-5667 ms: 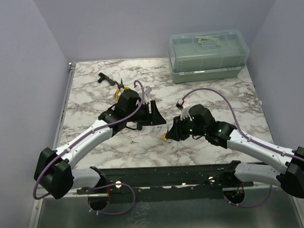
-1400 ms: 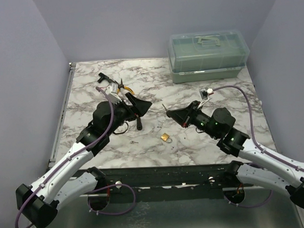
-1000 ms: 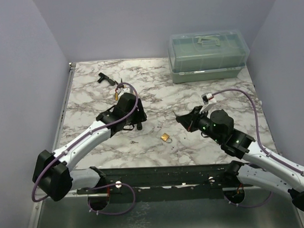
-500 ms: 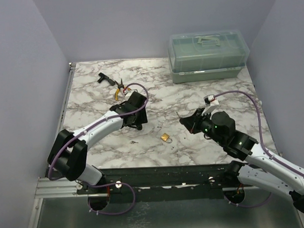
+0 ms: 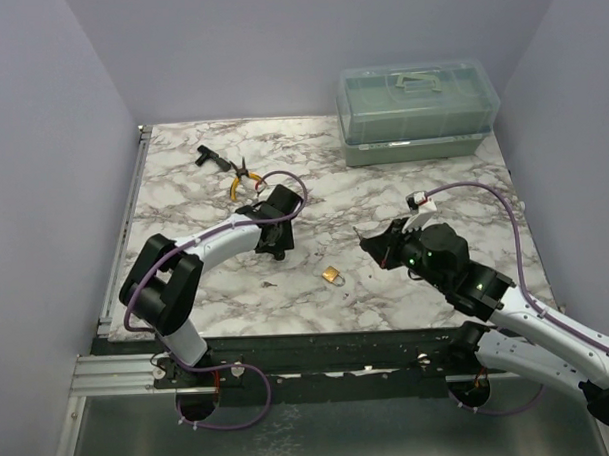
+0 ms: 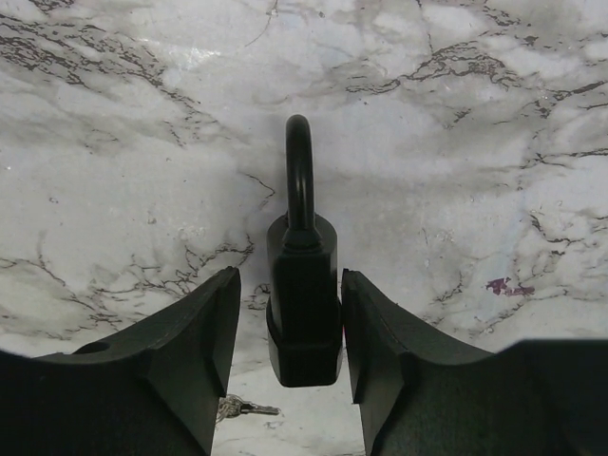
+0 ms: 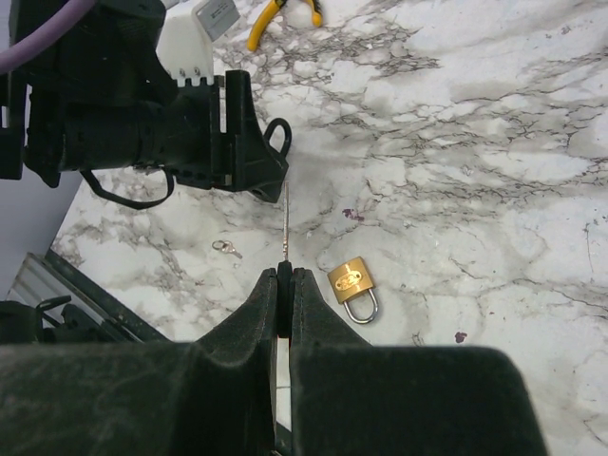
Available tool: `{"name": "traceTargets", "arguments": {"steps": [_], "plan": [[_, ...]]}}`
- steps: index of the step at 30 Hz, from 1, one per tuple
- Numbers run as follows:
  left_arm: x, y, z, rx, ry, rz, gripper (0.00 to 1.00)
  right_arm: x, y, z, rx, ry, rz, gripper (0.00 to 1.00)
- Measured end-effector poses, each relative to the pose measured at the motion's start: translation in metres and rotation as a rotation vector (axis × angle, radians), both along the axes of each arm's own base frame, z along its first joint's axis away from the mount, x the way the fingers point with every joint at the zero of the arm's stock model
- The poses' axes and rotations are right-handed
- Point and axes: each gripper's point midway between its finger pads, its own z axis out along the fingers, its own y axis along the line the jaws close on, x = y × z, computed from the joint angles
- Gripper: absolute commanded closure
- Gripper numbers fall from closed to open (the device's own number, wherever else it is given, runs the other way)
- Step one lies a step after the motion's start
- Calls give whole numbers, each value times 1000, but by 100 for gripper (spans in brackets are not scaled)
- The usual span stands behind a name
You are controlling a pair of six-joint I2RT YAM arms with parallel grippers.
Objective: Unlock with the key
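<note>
Lying ungrasped on the desk (image 5: 433,173), the key (image 7: 226,248) is noted left of the brass padlock (image 7: 351,277). Nearby, the left pincer (image 6: 290,313) is spread around a black padlock (image 6: 302,342); the right pincer (image 7: 285,275) is clenched on a thin pin (image 7: 286,223). Unlocking is judged unstarted.

Left gripper (image 6: 290,285): black fingers (image 6: 180,351) spread, one on each side of the padlock, with narrow gaps.
Black padlock (image 6: 302,304): lying on edge, shackle pointing away.
Key (image 6: 239,408): tiny, silver, near the padlock's base.
Table (image 6: 475,142): grey-veined white marble.
</note>
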Motion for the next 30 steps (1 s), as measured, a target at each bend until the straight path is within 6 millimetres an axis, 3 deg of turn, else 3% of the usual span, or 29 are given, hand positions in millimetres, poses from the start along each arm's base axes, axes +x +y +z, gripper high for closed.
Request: {"name": "traceTargets", "arguments": {"steps": [2,6,18,23,30], "plan": [[1,0,-4,6,9,0,58,0,0,0,-1,0,0,99],[5,-4,-8,3,8,3,98,0,0,-2,-9,-1,3,99],[7,-8,3,-12,34,3,100,0,11,-32,-106,29,78,99],[19,-18,37,-62,39,14,100,2,19,-32,-143,9,127,99],[36,-26,90,-195,60,40,100,11,36,-2,-160,-81,199,99]]}}
